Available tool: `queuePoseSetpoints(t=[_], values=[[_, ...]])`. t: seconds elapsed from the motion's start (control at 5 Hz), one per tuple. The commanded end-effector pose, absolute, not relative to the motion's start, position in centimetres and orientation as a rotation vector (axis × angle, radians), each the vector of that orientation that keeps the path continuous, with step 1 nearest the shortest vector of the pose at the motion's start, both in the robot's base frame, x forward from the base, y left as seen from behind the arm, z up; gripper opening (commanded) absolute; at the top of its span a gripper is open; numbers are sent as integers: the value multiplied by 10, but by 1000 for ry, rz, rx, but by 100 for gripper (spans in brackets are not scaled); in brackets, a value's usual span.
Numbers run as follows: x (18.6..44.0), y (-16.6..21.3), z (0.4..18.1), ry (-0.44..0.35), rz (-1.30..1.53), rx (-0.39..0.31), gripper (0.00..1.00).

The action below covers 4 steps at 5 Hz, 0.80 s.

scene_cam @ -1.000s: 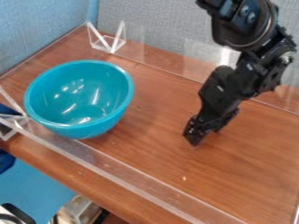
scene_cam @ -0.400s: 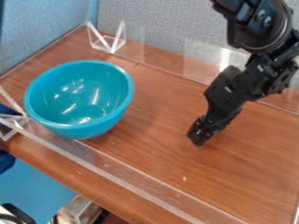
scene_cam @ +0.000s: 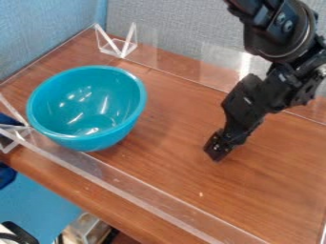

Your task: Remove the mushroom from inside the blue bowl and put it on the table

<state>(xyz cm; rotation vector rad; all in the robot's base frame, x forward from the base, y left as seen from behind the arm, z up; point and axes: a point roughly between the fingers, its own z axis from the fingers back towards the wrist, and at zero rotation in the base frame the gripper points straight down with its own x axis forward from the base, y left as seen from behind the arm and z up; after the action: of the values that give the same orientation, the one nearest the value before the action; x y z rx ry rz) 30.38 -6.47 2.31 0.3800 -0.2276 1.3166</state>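
From the one camera, looking down across the table, I see the bowl at the left, sitting upright near the clear wall on the near side. Its inside looks bare: only glossy highlights on the blue, and no mushroom that I can make out in it.

My gripper is at the right, well apart from the bowl, angled steeply down with its tip at or just above the wood. My fingers stand closed or nearly closed, though the dark tip is small here and I cannot see the gap clearly. I cannot see a mushroom under or between them either; if it lies there, my own body hides it, so I cannot tell where it is.

My judgement is that the placing step is at its end or nearly so. The risk from here is mostly at my tip: lifting off at a slant could nudge or roll a small light thing lying beside the fingers, sending it toward the wall. Pressing lower would scrape the wood. A wide swing left could clip the bowl's rim.
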Motion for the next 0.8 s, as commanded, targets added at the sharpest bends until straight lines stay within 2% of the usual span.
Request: queuePoseSetpoints(t=[0.0, 0.4, 0.6], values=[[298, -71, 31, -238, 1227, 370, 100], [300, -62, 41, -277, 1038, 348, 100], [294, -70, 37, -271, 1010, 346, 100]])
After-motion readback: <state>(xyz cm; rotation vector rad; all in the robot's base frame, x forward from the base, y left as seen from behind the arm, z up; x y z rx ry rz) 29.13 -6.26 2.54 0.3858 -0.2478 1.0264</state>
